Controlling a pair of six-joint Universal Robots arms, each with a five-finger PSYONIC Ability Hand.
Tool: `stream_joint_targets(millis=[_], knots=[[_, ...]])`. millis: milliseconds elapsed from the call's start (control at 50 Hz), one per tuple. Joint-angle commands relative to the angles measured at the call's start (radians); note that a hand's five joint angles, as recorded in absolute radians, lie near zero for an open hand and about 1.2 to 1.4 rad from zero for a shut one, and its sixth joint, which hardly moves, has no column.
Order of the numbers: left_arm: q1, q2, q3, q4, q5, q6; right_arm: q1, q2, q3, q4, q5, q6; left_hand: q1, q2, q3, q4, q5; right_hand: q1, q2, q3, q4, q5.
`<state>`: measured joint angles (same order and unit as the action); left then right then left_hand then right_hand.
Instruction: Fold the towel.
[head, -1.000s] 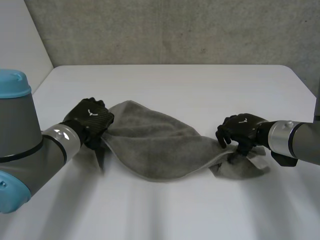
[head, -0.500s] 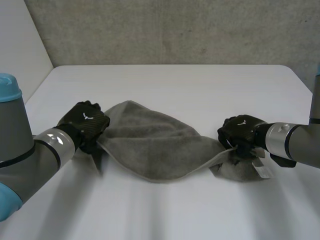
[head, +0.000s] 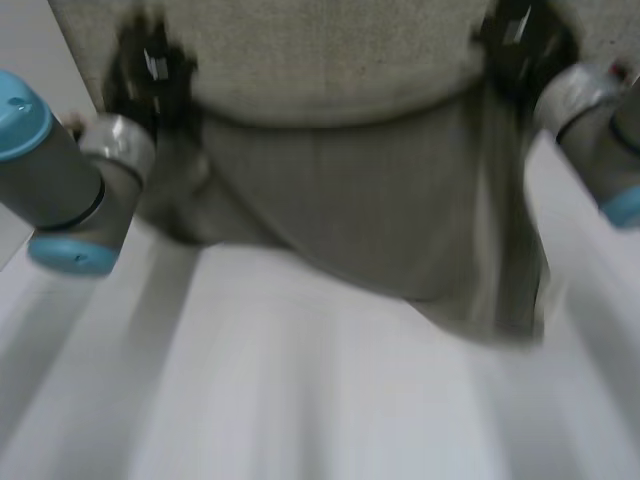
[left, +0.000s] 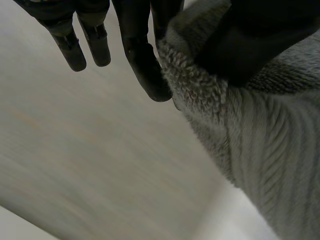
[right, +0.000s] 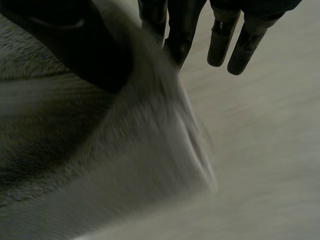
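The grey towel (head: 350, 200) hangs spread between my two raised hands, its lower edge just above the white table (head: 300, 400). My left hand (head: 150, 70) holds one upper corner and my right hand (head: 520, 40) holds the other. In the left wrist view my left hand (left: 142, 55) pinches the towel's (left: 260, 150) fluffy edge between thumb and fingers. The right wrist view shows my right hand (right: 180, 30) shut the same way on the towel (right: 100, 165), thumb on one side and fingers on the other.
A rough grey wall (head: 330, 50) stands behind the towel. Both forearms reach up at the table's sides, the left arm (head: 60, 170) and the right arm (head: 600, 130).
The right hand closed on its end of the towel. Both hands then rose quickly, lifting the towel off the table so that it hangs stretched between them.
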<state>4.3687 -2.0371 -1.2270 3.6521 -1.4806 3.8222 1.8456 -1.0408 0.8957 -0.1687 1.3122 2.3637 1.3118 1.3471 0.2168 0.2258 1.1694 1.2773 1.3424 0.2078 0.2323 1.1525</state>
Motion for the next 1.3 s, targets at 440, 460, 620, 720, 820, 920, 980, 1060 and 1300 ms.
stream_joint_targets(millis=[440, 460, 620, 720, 820, 920, 980, 1060, 1300], knots=[[0.169, 0.113, -0.404, 0.218, 0.445, -0.342, -0.100, -0.220, 0.558, -0.064, -0.418, 0.240, 0.085, 0.049, -0.042, -0.051, 0.052, 0.119, 0.054, -0.033, -0.058, 0.069], [0.179, 0.098, -0.437, 0.192, 0.456, -0.310, -0.097, -0.213, 0.622, -0.064, -0.427, 0.188, 0.085, 0.049, -0.042, -0.051, 0.052, 0.119, 0.054, -0.033, -0.058, 0.069], [0.198, -0.008, -0.551, 0.034, 0.465, -0.040, -0.092, -0.093, 0.831, -0.042, -0.416, -0.068, 0.085, 0.049, -0.042, -0.051, 0.052, 0.119, 0.054, -0.033, -0.058, 0.069], [0.187, -0.043, -0.565, -0.096, 0.464, 0.091, -0.104, -0.065, 0.841, 0.034, -0.398, -0.118, 0.085, 0.049, -0.042, -0.051, 0.052, 0.119, 0.054, -0.033, -0.058, 0.069], [0.189, -0.031, -0.562, -0.239, 0.462, 0.151, -0.112, -0.097, 0.805, 0.140, -0.375, -0.119, 0.085, 0.049, -0.042, -0.051, 0.052, 0.119, 0.054, -0.033, -0.058, 0.069], [0.187, 0.024, -0.555, -0.360, 0.464, 0.154, -0.169, -0.208, 0.779, 0.273, -0.384, -0.123, 0.085, 0.049, -0.042, -0.051, 0.052, 0.119, 0.054, -0.033, -0.058, 0.069], [0.184, 0.074, -0.560, -0.418, 0.464, 0.154, -0.187, -0.237, 0.772, 0.295, -0.384, -0.121, 0.085, 0.049, -0.042, -0.051, 0.052, 0.119, 0.054, -0.033, -0.058, 0.069], [0.175, 0.139, -0.566, -0.458, 0.464, 0.146, -0.221, -0.294, 0.749, 0.347, -0.386, -0.126, 0.085, 0.049, -0.042, -0.051, 0.052, 0.119, 0.054, -0.033, -0.058, 0.069], [0.126, 0.147, -0.591, -0.463, 0.422, 0.132, -0.305, -0.301, 0.739, 0.376, -0.387, -0.126, -0.071, -0.106, -0.042, -0.051, -0.103, 0.119, 0.054, -0.033, -0.058, 0.069]])
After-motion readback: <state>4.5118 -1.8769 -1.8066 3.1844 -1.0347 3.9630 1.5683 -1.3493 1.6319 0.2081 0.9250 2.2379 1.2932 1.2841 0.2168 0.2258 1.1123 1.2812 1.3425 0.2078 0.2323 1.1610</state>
